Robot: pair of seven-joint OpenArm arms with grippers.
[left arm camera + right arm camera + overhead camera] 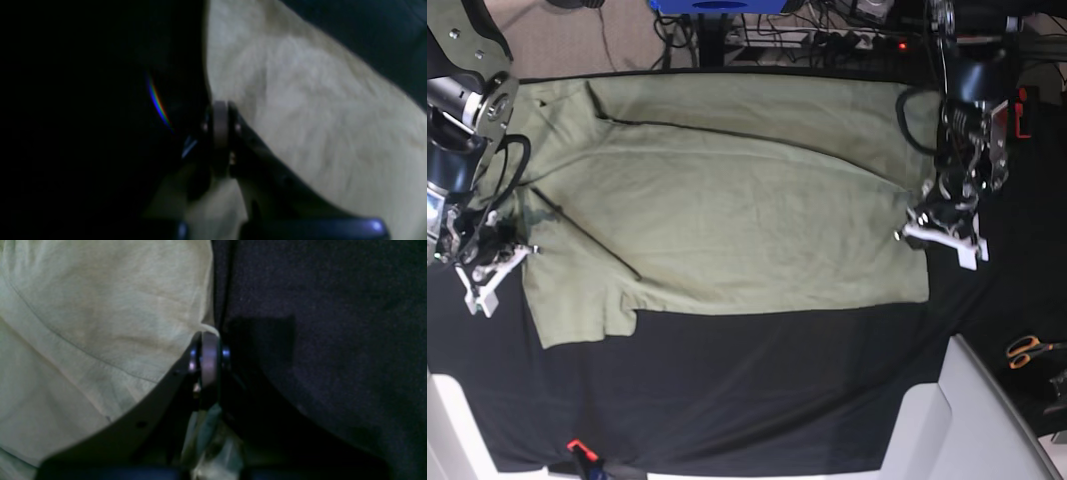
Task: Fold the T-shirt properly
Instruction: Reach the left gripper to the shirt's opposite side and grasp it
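While the T-shirt (727,200) lies spread flat across the black-covered worktop (757,400), each arm pinches one of its opposite edges. On the base view's right, the left gripper (924,222) has its jaws closed on the hem; both wrist views show pale fabric caught between closed jaws. On that view's left, the right gripper (515,252) is clamped on the cloth by the sleeve. Holding both ends probably readies a lift and fold. Orange-handled scissors (1030,350) lie well apart. No containers are visible.
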